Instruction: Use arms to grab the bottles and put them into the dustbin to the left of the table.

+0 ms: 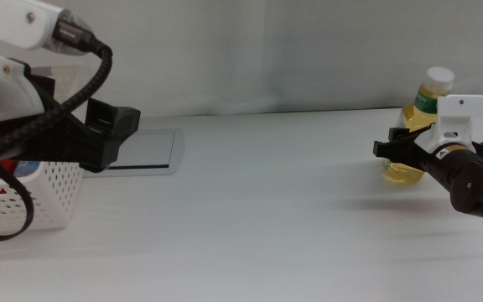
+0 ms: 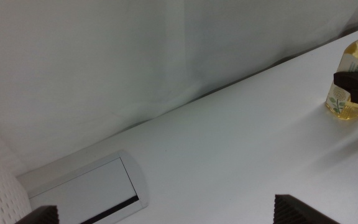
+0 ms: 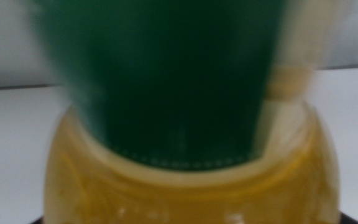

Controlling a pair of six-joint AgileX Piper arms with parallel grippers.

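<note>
so the right tool (image 1: pixel 390 148) is at the yellow-liquid bottle (image 1: pixel 419 126), which stands upright on the worktop (image 1: pixel 258 218) with 1 dark jaw across its lower front. can't tell if it's clamped. the left tool (image 1: pixel 116 134) is spread wide, holding nothing, up high just to the right of the white dustbin (image 1: pixel 44 197), well apart from the bottle.
</note>
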